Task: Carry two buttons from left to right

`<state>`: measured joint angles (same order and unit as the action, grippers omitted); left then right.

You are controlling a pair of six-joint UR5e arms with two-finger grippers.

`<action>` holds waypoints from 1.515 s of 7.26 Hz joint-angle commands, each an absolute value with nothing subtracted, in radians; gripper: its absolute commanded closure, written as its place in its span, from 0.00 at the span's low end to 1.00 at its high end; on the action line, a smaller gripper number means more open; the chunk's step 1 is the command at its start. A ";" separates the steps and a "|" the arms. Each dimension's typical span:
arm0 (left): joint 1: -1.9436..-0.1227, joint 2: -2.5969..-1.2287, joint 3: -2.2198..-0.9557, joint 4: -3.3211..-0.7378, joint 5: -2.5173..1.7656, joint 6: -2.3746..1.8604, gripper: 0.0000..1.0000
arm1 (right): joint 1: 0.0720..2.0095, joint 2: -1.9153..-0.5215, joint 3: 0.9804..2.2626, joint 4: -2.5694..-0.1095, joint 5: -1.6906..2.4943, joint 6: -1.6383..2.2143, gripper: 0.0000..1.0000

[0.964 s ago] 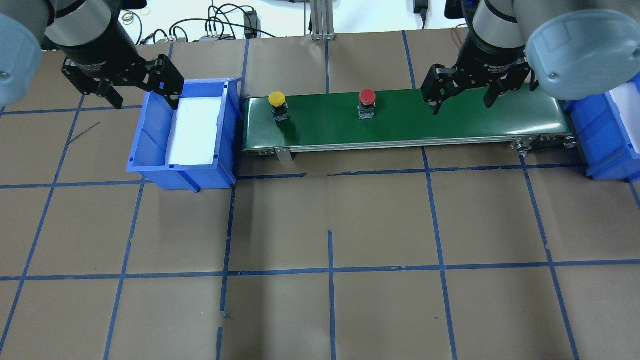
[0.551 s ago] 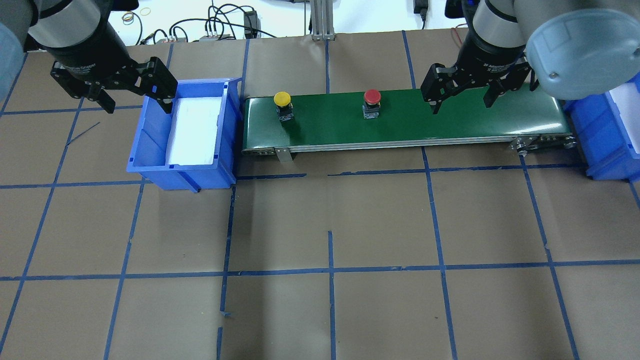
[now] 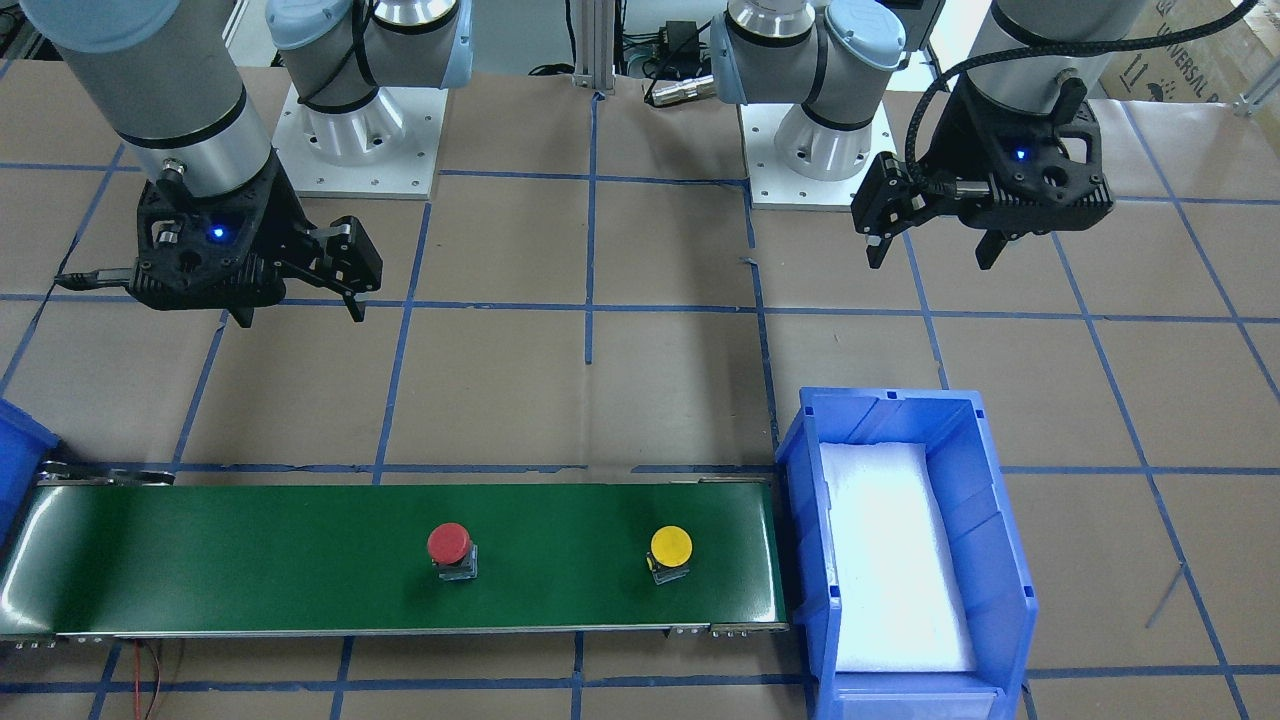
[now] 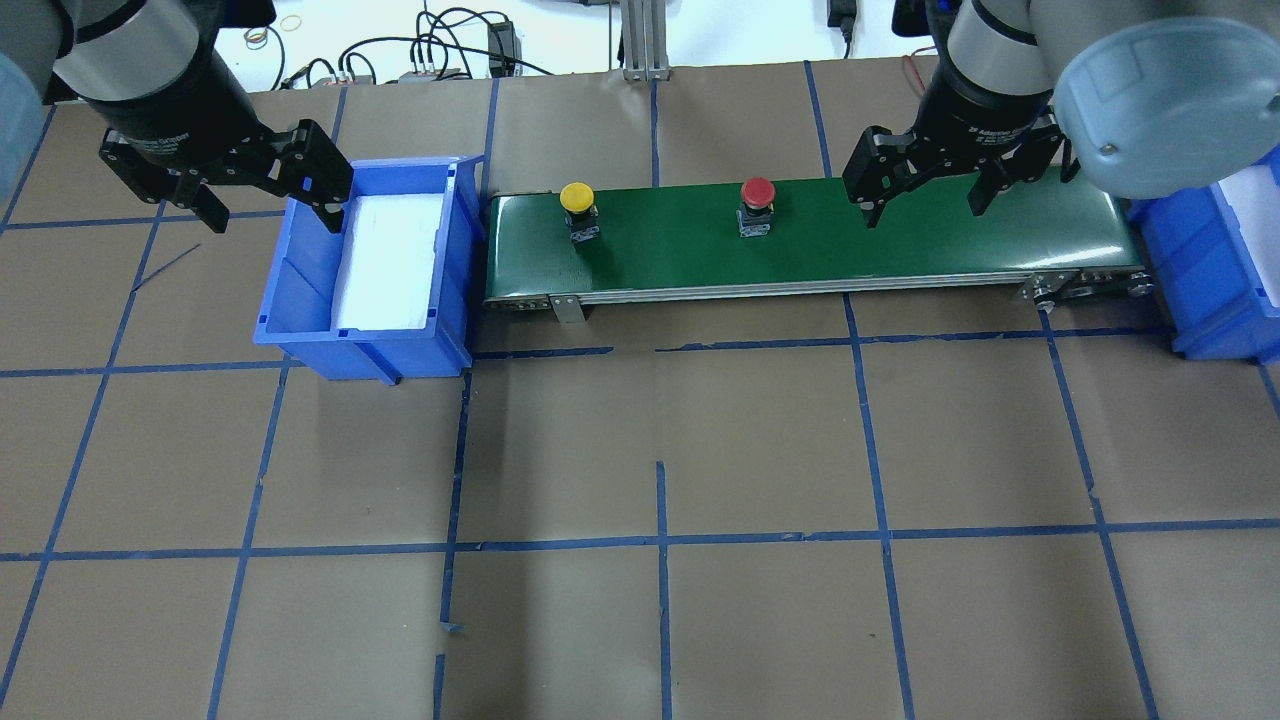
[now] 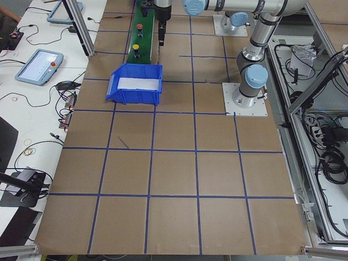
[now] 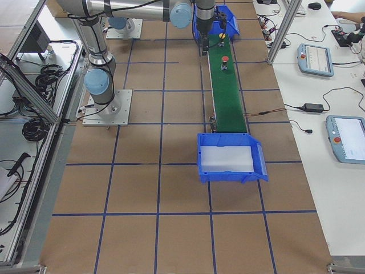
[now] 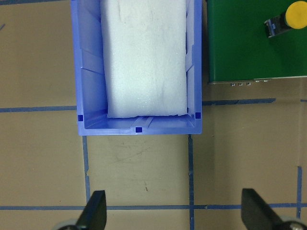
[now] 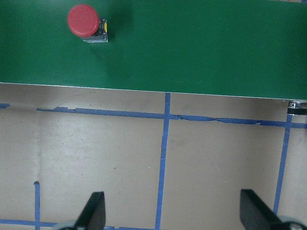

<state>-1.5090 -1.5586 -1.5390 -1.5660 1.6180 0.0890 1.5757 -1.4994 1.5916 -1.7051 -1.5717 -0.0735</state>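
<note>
Green smooth belt [image 4: 900,250] bears domed yellow button [image 4: 576,197] and red button [image 4: 757,192], bodies half hidden, seemingly metal, while our left gripper [image 4: 268,215] and right gripper [image 4: 923,213] gape empty.

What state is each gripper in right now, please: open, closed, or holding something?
Left gripper: open, holding nothing.
Right gripper: open, holding nothing.

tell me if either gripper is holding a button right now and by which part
Nothing is held. The left gripper and right gripper have open, empty jaws; the red button and yellow button stand on the green belt.
</note>
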 commanded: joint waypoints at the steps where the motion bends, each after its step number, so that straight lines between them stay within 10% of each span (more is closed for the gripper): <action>1: -1.509 -1.559 -1.542 -1.569 1.618 0.089 0.00 | 1.528 -1.476 1.585 -1.712 -1.566 -0.087 0.00; 11: -1.513 -1.559 -1.543 -1.572 1.617 0.087 0.00 | 1.368 -1.117 1.381 -1.945 -1.540 -0.222 0.00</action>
